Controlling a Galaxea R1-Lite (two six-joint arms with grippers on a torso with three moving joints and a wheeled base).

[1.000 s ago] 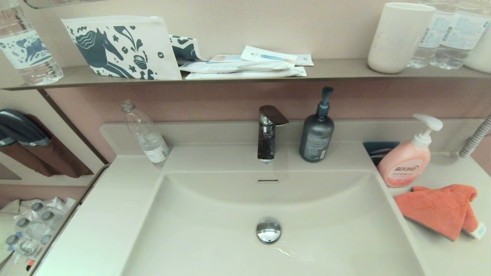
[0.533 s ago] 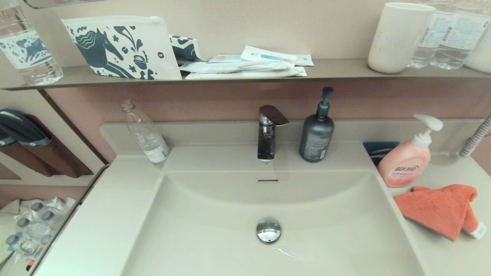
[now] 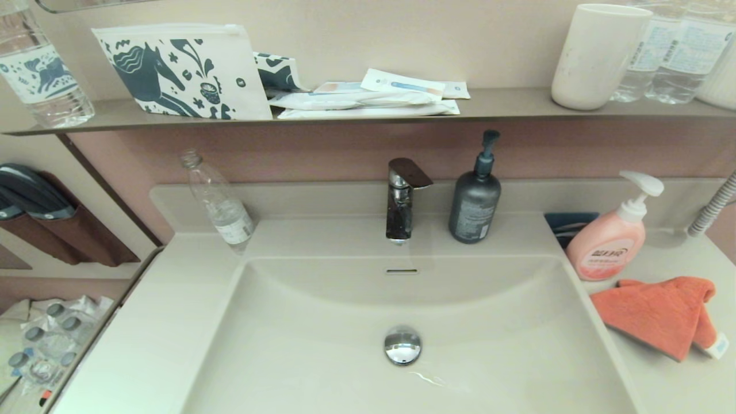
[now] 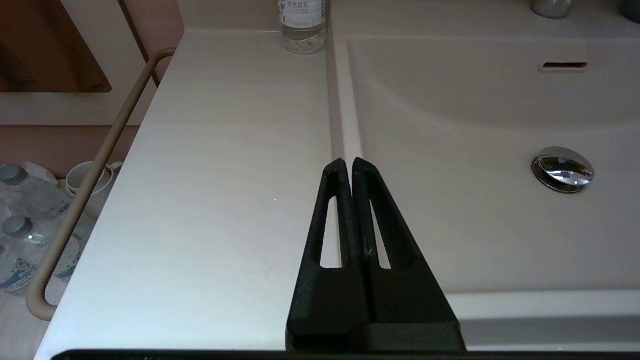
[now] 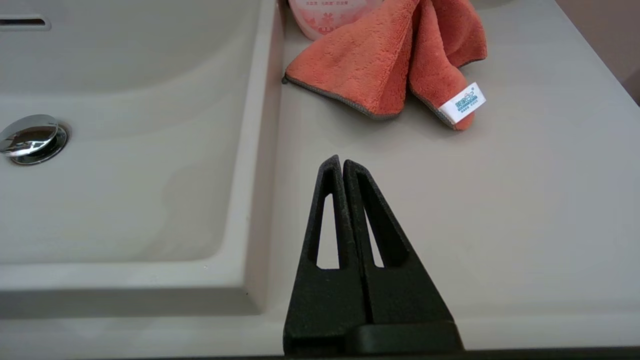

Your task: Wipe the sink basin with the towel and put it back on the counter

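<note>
The towel point(image 3: 655, 319) lies crumpled on the counter point(image 3: 678, 385), at about three o'clock from the drain stopper point(image 3: 402, 345); it is folded loosely on itself, grey edging toward the basin, its small white tag point(image 5: 463, 102) on the outer flap; it rests just beside the pink soap pump bottle point(image 3: 612, 238), which stands at its eleven o'clock. Since it sits right at the rim, it looks parked for a short reach by the arm on that side; nothing has gripped it yet, so I judge the task at its very start.

The sink basin point(image 3: 322, 322) is at nine o'clock from the cloth; a thin streak of water shows near the stopper, which may be what the wiping is for.

The right gripper point(image 5: 342, 162) hovers over bare counter at six o'clock from the towel, well apart from it, its two fingers pressed together on nothing; it would have to spread them before any pinch. The left gripper point(image 4: 348, 162) is likewise closed and empty, held over the basin's left rim, probably idle; neither arm shows in the head view.

Farther out, at twelve o'clock from the stopper, stands the faucet point(image 3: 402, 198); a dark pump bottle point(image 3: 475, 198) sits beside it.
</note>
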